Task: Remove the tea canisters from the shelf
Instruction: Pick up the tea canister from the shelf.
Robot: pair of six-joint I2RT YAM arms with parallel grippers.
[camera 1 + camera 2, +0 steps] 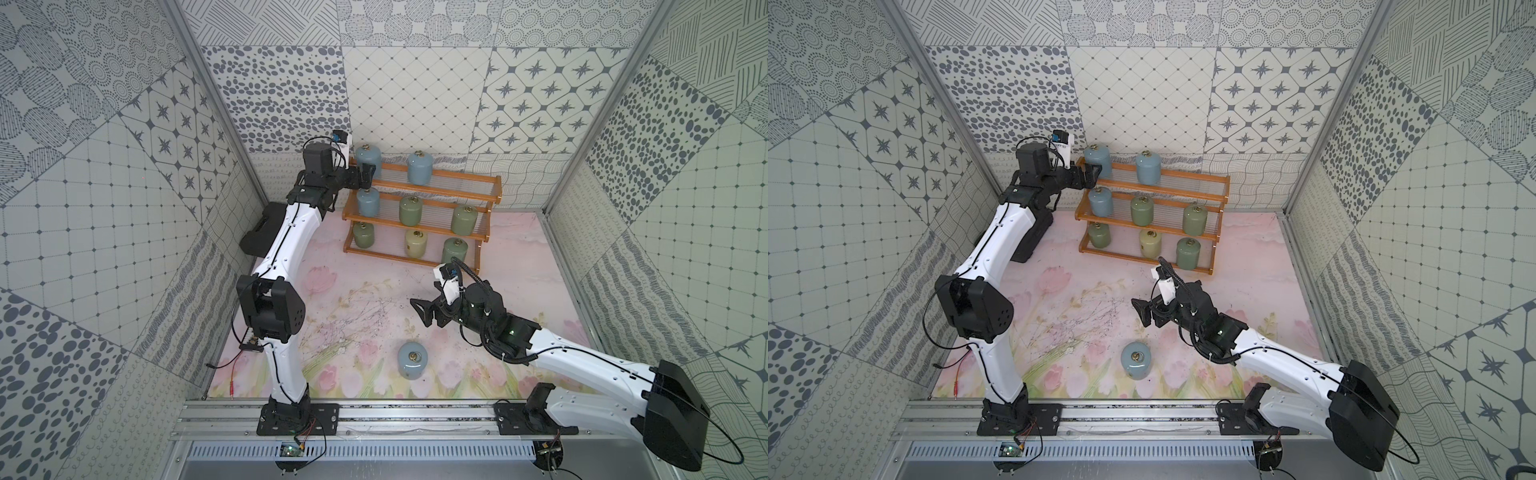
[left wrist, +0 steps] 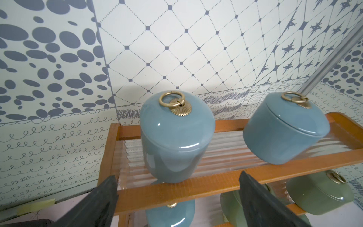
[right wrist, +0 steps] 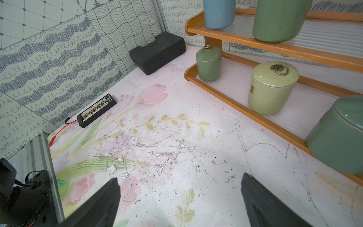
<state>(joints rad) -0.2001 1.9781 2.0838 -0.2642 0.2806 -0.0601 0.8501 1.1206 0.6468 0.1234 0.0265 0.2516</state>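
Along the bottom of both top views runs an aluminium rail carrying the two arm bases; just beyond it, low centre, one pale blue canister stands upright on the mat, well apart from the shelf; right of centre the right gripper hangs over bare mat, jaws spread wide and empty.

The mat is pale pink, printed with tulips and leafy stems, much scratched and chipped; by the left wall lie a black terminal strip, its white print too small to read, and farther back a black case.

Upper centre, the shelf bears eight tea canisters on three tiers; the cream canister on the lowest tier carries a small brown label, its writing illegible; at the top tier's left end the left gripper has its jaws apart, the end blue canister lined up between them; contact cannot be told.

The walls are pale panels patterned in grey: dots, stars, lattices, squiggles.
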